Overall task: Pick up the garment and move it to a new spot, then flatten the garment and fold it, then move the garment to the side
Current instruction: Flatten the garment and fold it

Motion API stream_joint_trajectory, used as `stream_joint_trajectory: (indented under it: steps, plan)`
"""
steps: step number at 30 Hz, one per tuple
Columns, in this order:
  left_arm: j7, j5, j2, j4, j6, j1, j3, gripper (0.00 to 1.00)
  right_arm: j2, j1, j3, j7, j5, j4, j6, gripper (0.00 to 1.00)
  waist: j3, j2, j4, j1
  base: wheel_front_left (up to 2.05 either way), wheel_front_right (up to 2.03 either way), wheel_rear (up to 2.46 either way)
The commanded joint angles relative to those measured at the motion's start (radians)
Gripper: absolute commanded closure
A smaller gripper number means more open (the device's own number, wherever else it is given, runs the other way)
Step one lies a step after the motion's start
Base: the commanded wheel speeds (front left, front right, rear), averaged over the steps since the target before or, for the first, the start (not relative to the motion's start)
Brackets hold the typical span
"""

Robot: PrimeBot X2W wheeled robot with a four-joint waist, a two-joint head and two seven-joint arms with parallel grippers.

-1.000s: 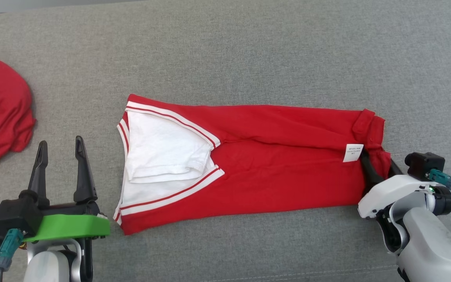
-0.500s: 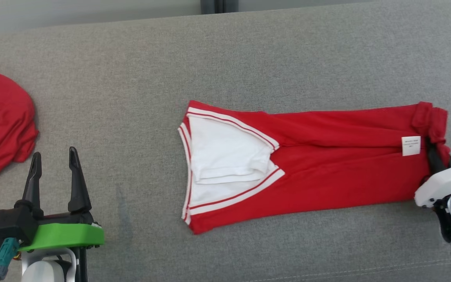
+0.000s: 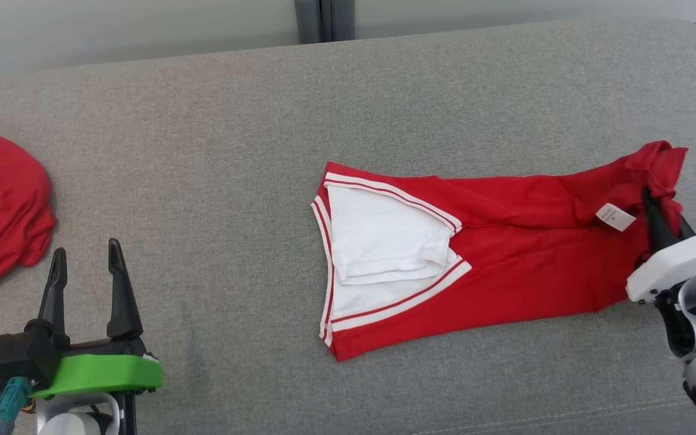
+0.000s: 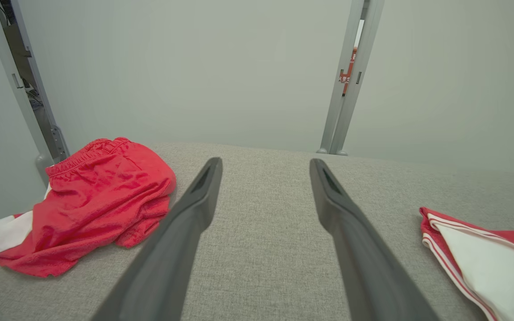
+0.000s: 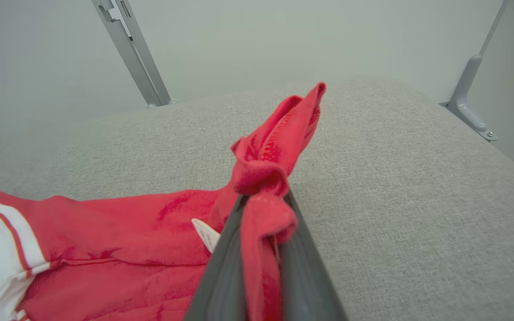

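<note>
Low over the cushion (image 3: 203,151), right gripper (image 5: 263,196) pinches the red garment (image 3: 523,272) by its bunched end; left gripper (image 3: 85,257) spread.

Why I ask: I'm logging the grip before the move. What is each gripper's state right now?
Left gripper: open, holding nothing.
Right gripper: shut on the garment, at its end.
</note>
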Motion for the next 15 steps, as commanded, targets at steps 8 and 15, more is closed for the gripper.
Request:
stream_joint_trajectory:
  steps: [8,15]
  plan:
    - [-0.003,-0.008,0.001,-0.001,0.006,0.018,-0.007,0.0,0.111,0.032,0.13,0.05,-0.022,-0.19,-0.001,1.0,-0.007,0.0,0.004,0.0,0.0,0.0,0.0]
    - [-0.003,-0.014,0.001,0.006,0.006,-0.003,-0.023,0.0,0.207,0.04,0.199,0.091,-0.037,-0.271,-0.001,1.0,0.007,0.0,0.028,0.0,0.0,0.0,0.0]
